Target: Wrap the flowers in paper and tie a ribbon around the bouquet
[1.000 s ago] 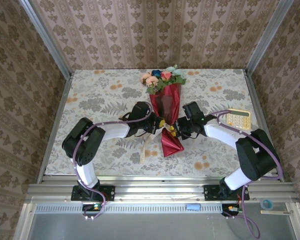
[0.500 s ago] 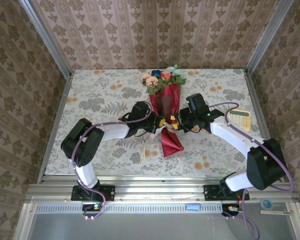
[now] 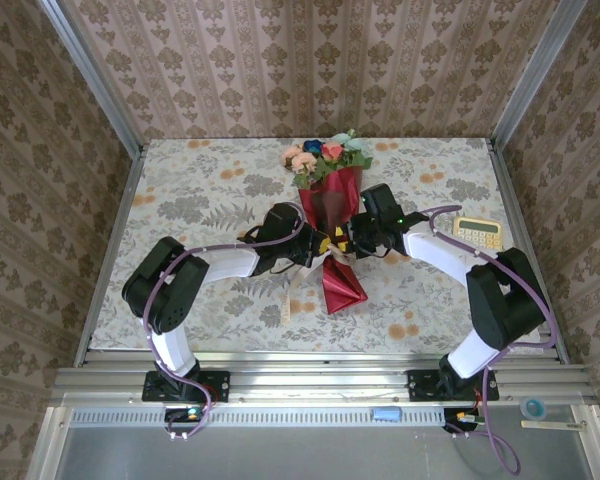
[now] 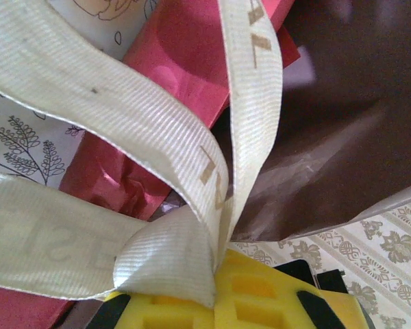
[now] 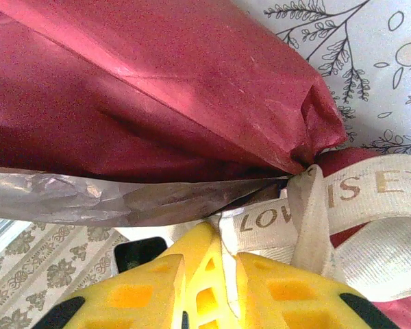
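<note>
Floral tablecloth (image 3: pixel 180 200) runs from the near edge, where both arms are bolted. L arm elbows in from the left, R arm from the right, wrists meeting mid-table. There the left gripper (image 3: pixel 318 245) is pinched tight on the ribbon (image 4: pixel 157 144); the right gripper (image 3: pixel 346 243), fingers nearly together, is by the ribbon too but not clamping it, at the bouquet (image 3: pixel 332 205) neck. Beyond, the flowers (image 3: pixel 325 155) point toward the far wall (image 3: pixel 310 60)

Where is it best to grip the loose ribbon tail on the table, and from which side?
Pinch the ribbon near its free end, coming straight down from above with the jaws across its narrow width. The tail lies flat and limp on the tablecloth, near-left of the bouquet, so a sideways approach would probably only push it.
</note>
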You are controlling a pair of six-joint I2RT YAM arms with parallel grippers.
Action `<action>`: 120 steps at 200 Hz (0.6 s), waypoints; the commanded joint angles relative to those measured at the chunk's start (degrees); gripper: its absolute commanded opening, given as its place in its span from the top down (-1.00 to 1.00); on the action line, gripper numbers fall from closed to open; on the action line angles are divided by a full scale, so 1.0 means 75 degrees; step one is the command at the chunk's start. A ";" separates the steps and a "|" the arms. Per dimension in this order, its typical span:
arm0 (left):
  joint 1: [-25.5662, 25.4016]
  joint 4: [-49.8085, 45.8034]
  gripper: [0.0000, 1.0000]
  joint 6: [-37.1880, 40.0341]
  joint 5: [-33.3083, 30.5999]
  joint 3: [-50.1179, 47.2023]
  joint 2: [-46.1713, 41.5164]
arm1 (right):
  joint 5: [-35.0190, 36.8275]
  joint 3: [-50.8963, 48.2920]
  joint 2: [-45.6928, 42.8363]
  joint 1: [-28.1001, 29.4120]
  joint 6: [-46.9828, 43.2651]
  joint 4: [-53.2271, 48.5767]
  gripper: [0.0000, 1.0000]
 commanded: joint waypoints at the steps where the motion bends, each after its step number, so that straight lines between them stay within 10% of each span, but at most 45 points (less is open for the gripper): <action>1: -0.0061 0.0241 1.00 0.0025 -0.0140 -0.0100 -0.0247 | 0.0057 -0.0044 0.0020 0.0124 0.0424 0.0099 0.43; 120: -0.0106 0.0402 1.00 -0.0011 -0.0201 -0.0231 -0.0386 | 0.0066 -0.0266 0.0523 0.0110 0.0729 0.0616 0.32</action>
